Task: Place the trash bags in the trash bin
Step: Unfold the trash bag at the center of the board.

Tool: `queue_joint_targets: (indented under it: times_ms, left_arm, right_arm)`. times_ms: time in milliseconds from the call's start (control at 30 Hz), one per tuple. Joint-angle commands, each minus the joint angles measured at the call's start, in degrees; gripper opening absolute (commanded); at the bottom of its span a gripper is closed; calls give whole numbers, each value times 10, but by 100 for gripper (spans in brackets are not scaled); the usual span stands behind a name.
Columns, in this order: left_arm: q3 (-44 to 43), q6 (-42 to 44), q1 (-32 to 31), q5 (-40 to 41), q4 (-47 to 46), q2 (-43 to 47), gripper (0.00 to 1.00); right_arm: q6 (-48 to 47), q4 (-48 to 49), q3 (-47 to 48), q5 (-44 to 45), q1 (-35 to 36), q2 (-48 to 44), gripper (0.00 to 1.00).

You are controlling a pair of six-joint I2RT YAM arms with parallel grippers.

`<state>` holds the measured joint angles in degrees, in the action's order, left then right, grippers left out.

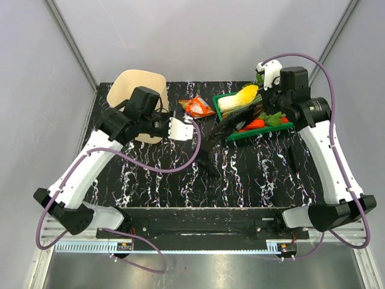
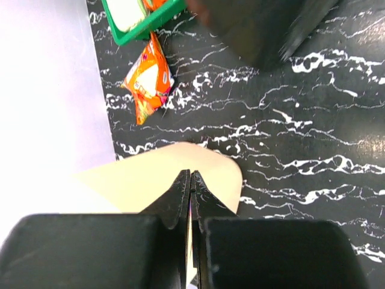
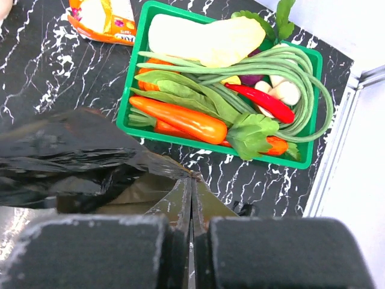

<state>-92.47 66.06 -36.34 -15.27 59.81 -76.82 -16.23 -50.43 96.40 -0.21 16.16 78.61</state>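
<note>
Top external view, from the left: the cream trash bin (image 1: 141, 84) stands at the upper left of the black marbled table (image 1: 156, 174), partly covered by the left arm. The left gripper (image 1: 187, 128) sits just right of the bin. In the left wrist view its fingers (image 2: 180, 195) are pressed tip to tip with nothing between them, above the bin's pale rim. Next, towards the upper middle, an orange snack wrapper (image 1: 197, 107) lies flat, apart from the bin. The glossy black trash bag (image 1: 209, 158) runs as a long crumpled strip from the table's middle up and right to the near edge of the green tray (image 1: 224, 98). The bag is well apart from the bin, with the wrapper between them. The tray holds vegetables (image 3: 180, 117). In the right wrist view the right gripper (image 3: 192, 180) is clamped on the bag's edge just in front of the tray.
</note>
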Motion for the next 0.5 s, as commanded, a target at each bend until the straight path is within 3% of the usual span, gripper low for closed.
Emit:
queue_joint_targets:
  times_ms: [0, 133, 167, 333, 400, 467]
  left_arm:
    - [-13, 27, 21, -36, 9, 18, 0]
    - [-15, -20, 28, -77, -22, 11, 0]
    - [-15, -51, 29, -99, -36, 9, 4]
    - [17, -298, 23, -195, -192, -4, 50]
    - [35, -389, 17, -214, -258, -10, 64]
    - [41, -462, 1, -216, -310, -20, 71]
  right_arm:
    - [-68, -19, -1, -16, -3, -28, 0]
    - [-55, -25, -4, -42, -2, -33, 0]
    - [-46, -25, -7, -56, -3, -35, 0]
    - [-6, -19, -9, -102, -3, -41, 0]
    - [12, -17, -2, -109, -3, -38, 0]
    - [34, -14, 8, -117, -3, -36, 0]
